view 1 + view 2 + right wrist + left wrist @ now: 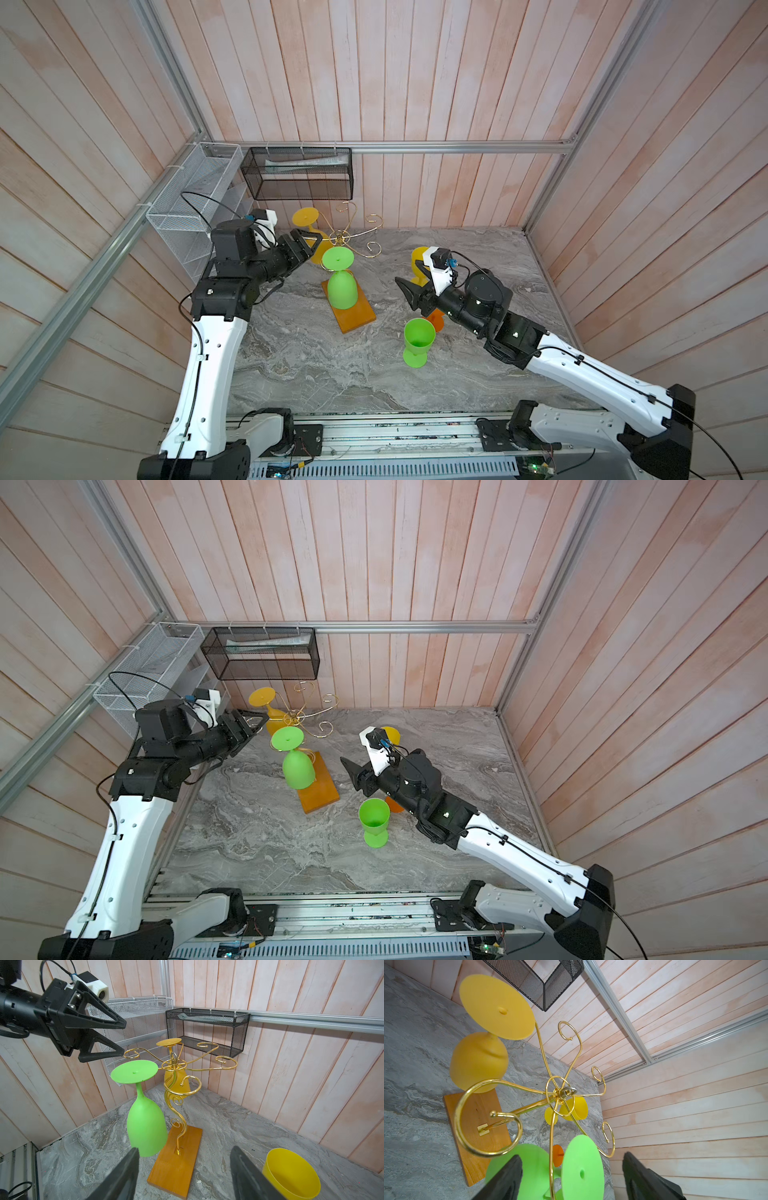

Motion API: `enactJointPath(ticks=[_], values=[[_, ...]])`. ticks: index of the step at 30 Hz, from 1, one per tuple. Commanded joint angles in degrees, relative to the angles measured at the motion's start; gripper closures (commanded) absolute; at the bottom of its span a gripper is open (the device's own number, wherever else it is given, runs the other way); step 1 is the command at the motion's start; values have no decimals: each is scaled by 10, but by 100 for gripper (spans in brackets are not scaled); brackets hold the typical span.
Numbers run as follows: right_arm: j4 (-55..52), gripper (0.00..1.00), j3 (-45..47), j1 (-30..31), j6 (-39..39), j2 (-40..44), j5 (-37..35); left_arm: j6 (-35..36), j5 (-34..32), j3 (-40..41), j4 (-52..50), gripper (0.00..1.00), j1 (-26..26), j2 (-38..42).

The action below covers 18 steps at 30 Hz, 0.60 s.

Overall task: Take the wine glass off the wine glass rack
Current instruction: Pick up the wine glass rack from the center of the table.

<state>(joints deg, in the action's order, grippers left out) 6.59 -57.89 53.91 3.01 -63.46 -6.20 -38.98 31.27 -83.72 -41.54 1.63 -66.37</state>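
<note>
marble tabletop (311,365), wine glass rack (360,315), green wine glass (341,291) hanging bowl-down, axis vertical, left gripper (314,246) open at ten o'clock, right gripper (184,1148) open

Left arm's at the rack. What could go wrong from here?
The open left gripper sits at an empty scroll arm, higher than the hanging green glass: it may snag wire, not stem. A sideways pull could tip the wine glass rack and shake off the hanging yellow glass.
</note>
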Motion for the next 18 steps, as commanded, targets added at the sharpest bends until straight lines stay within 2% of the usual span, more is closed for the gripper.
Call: enactJointPath(ticks=[1, 7, 18], values=[[16, 32, -19, 8, -5, -6, -11, -4, 20, 10, 18, 22, 13, 8], [14, 33, -21, 13, -8, -6, -20, 4, 20, 9, 12, 23, 38, -1], [12, 33, -21, 17, -11, -7, -28, 11, 23, 6, 9, 23, 54, -13]])
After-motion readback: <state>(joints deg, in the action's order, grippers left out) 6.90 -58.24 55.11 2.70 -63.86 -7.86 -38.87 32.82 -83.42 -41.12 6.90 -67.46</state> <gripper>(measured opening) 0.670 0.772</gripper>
